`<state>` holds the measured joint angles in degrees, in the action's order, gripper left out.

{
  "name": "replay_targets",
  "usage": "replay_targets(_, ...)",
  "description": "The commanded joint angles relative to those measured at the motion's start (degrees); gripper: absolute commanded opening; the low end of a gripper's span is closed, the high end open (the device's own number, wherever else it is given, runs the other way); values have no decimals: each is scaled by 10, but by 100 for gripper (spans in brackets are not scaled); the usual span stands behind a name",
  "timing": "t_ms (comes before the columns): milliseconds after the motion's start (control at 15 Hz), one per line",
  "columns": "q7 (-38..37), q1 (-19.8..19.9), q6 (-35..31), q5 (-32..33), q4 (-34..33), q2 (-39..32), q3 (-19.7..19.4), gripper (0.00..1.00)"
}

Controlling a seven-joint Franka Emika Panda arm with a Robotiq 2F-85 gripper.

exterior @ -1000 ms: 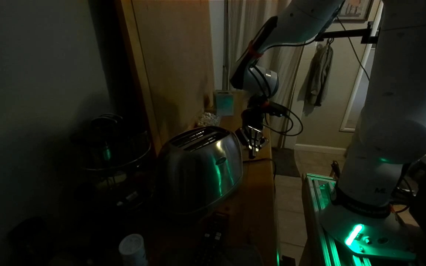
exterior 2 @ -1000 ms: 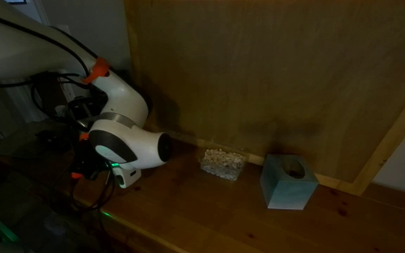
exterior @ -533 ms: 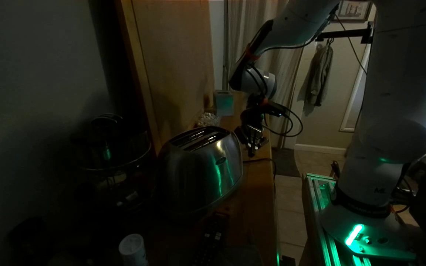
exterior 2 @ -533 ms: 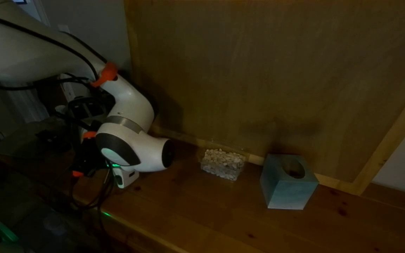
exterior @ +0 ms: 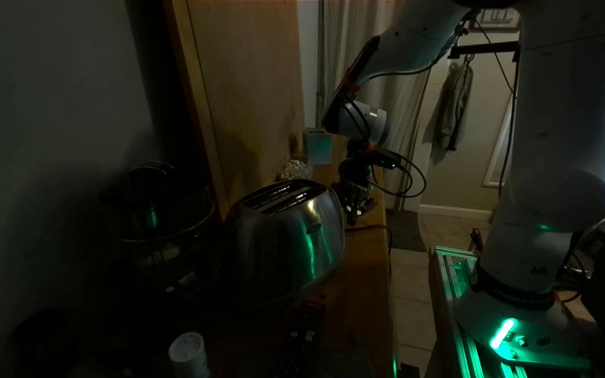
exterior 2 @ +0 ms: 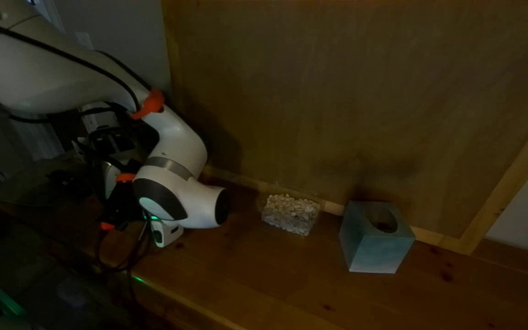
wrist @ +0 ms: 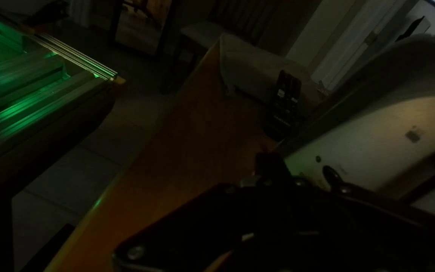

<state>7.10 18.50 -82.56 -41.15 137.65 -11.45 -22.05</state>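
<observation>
The hand has shifted slightly; the toaster lies just beside it. The hand is shut.

Claw over counter. Toaster just left of claw as I stand, nearer me; touching or not, can't tell. Cord on counter, below claw. Remote well forward of claw, in front of toaster; canister left of remote. Board left of claw, behind toaster. Behind claw: tub, small bits inside, close to board; tissue box farther back. Robot base right of claw, floor between.
</observation>
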Motion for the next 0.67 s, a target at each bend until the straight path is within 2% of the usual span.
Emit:
replay_targets(0,-14,10,-6,-31,-16,-20,9,0)
replay_targets(600,-44,8,-43,-36,-18,-27,10,0)
